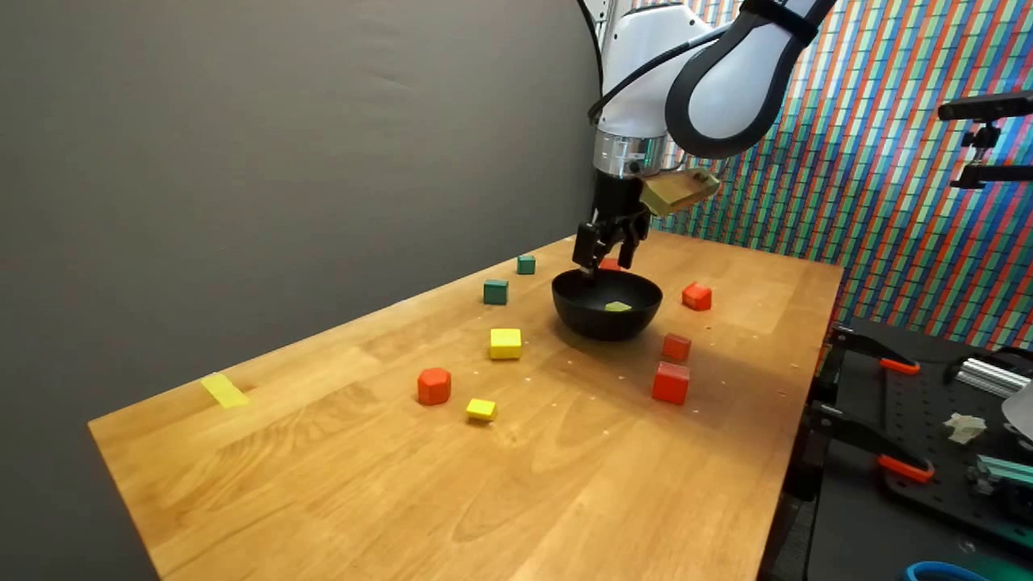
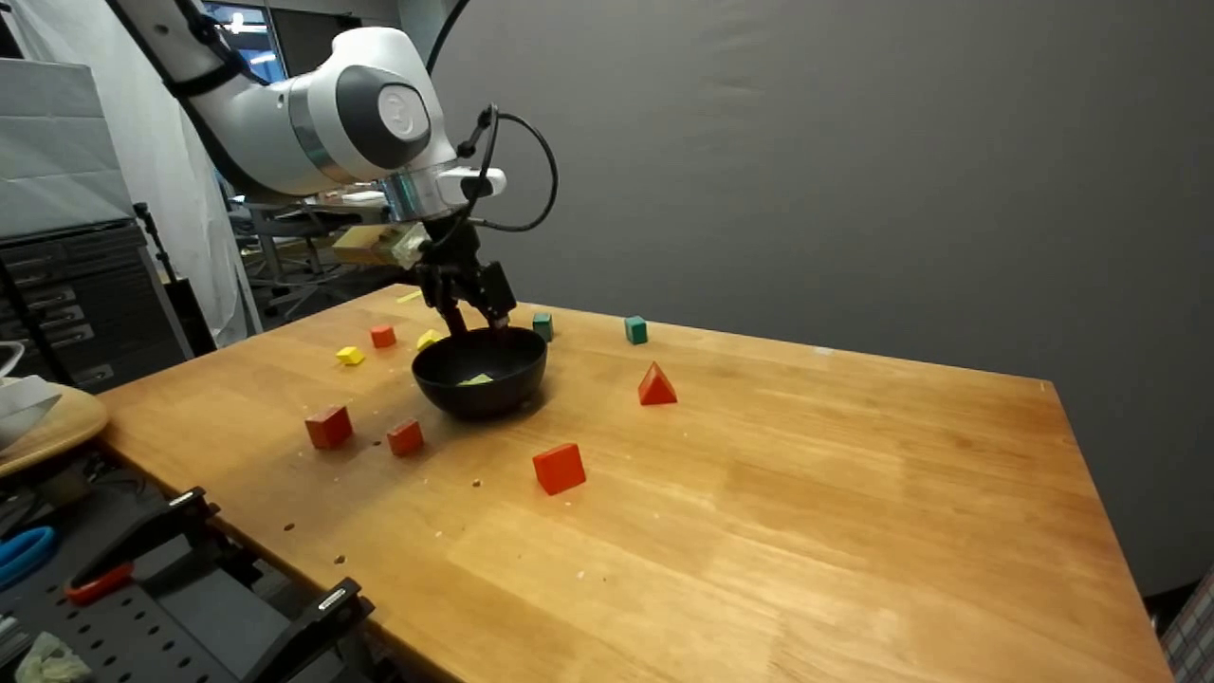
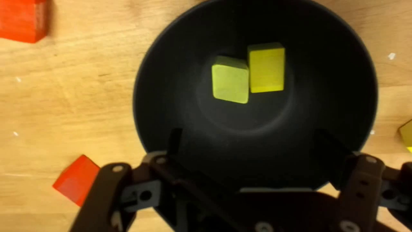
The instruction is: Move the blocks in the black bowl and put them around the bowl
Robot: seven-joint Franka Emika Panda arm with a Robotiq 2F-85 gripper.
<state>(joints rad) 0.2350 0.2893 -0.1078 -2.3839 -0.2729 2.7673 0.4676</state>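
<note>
Gripper down over the bowl, fingers wide apart.

The arm slants in from above and bends downward; in both exterior views the gripper hangs over the bowl's far side, and whether it touches the rim I cannot tell. On the bowl's floor, lower than the fingers, a lime block and a yellow block lie side by side, lime on the left in the wrist view. The bowl is round, smooth and black, on a grained wood table. Around it in an exterior view: two green blocks left, two yellow blocks and a red hexagonal block near left, red blocks right and near right. In an exterior view, a red pyramid stands to its right.
</note>
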